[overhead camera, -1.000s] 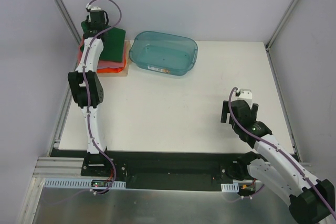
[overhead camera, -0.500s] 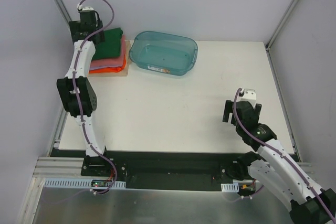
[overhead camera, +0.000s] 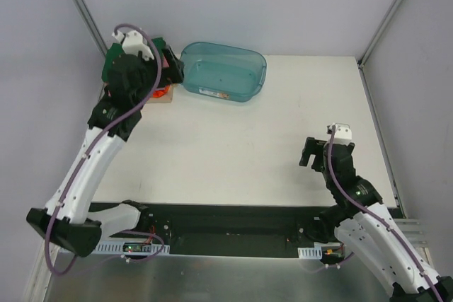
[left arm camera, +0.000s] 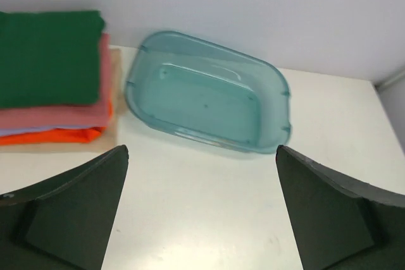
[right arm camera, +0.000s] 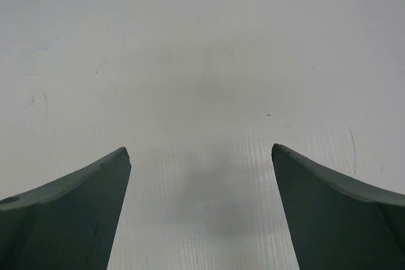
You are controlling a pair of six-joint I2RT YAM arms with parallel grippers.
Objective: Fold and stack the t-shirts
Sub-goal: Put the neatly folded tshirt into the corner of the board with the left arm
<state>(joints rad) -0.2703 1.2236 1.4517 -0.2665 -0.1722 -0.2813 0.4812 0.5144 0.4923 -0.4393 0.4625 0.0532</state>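
Note:
The t-shirts lie folded in one stack at the table's far left. In the left wrist view the dark green t-shirt (left arm camera: 47, 58) is on top, over the salmon-pink t-shirt (left arm camera: 57, 117), a thin lavender edge (left arm camera: 22, 131) and the orange t-shirt (left arm camera: 50, 136). From above, my raised left arm hides most of the stack; a green corner (overhead camera: 112, 56) and an orange bit (overhead camera: 164, 92) show. My left gripper (left arm camera: 201, 150) (overhead camera: 145, 68) hangs open and empty above the table, short of the stack. My right gripper (right arm camera: 201, 150) (overhead camera: 327, 152) is open over bare table at the right.
A translucent teal bin (overhead camera: 221, 71) (left arm camera: 209, 99) stands empty just right of the stack. A thin tan board (left arm camera: 57, 148) lies under the stack. The white table (overhead camera: 233, 146) ends at grey walls behind and on both sides.
My left gripper opened, let go of the green shirt on the stack, then rose and drew back from it. The right arm barely moved.

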